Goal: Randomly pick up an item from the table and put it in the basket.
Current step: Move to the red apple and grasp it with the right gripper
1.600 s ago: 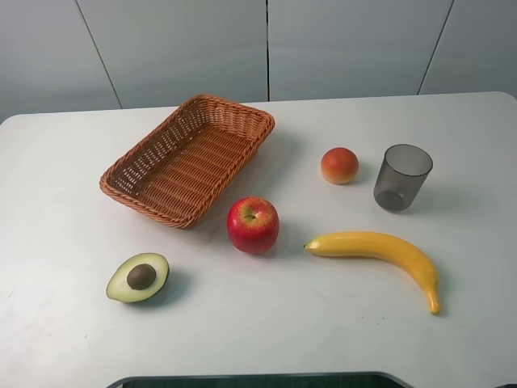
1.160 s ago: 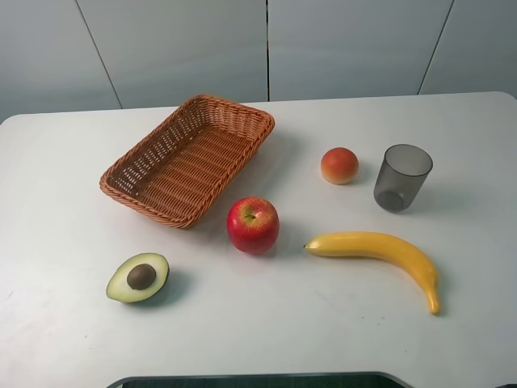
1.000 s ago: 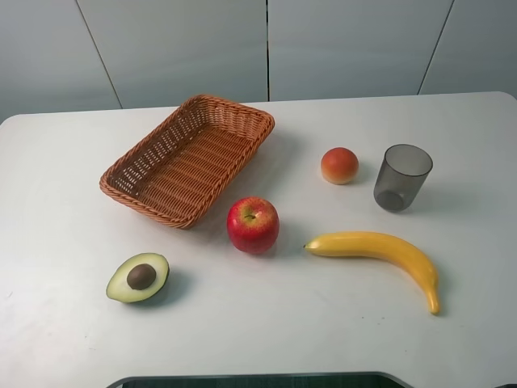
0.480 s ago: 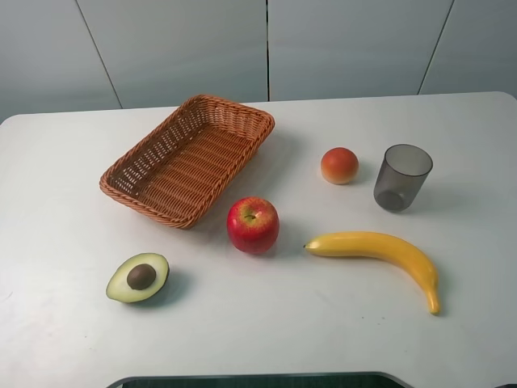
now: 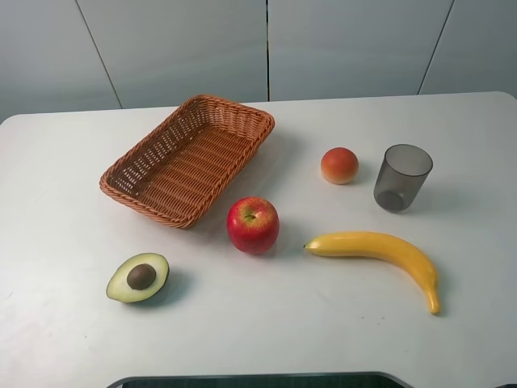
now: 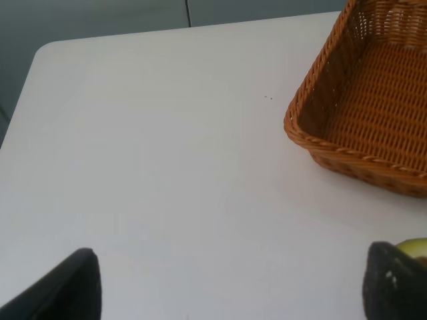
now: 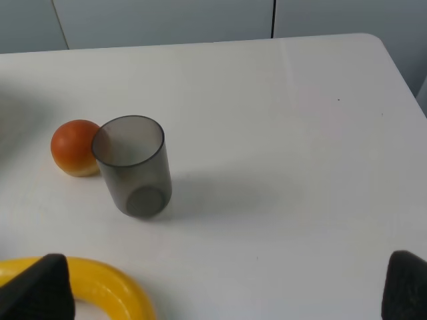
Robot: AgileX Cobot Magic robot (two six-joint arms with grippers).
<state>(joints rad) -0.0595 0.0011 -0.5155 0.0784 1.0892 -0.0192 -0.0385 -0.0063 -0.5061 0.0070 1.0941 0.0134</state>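
The red apple (image 5: 253,225) stands on the white table (image 5: 323,331), just in front of the near right corner of the orange-brown wicker basket (image 5: 141,204). The basket holds nothing. No gripper shows in the exterior high view. In the left wrist view my left gripper (image 6: 233,287) is open and empty over bare table, with the basket's corner (image 6: 353,160) ahead of it; the apple is out of that view. In the right wrist view my right gripper (image 7: 220,287) is open and empty; the apple is out of that view too.
A halved avocado (image 5: 138,277) lies front left. A banana (image 5: 380,250) lies right of the apple. A small orange-red peach (image 5: 339,165) and a grey translucent cup (image 5: 401,178) stand behind it. The right wrist view shows the cup (image 7: 133,167), peach (image 7: 73,148) and banana (image 7: 100,287).
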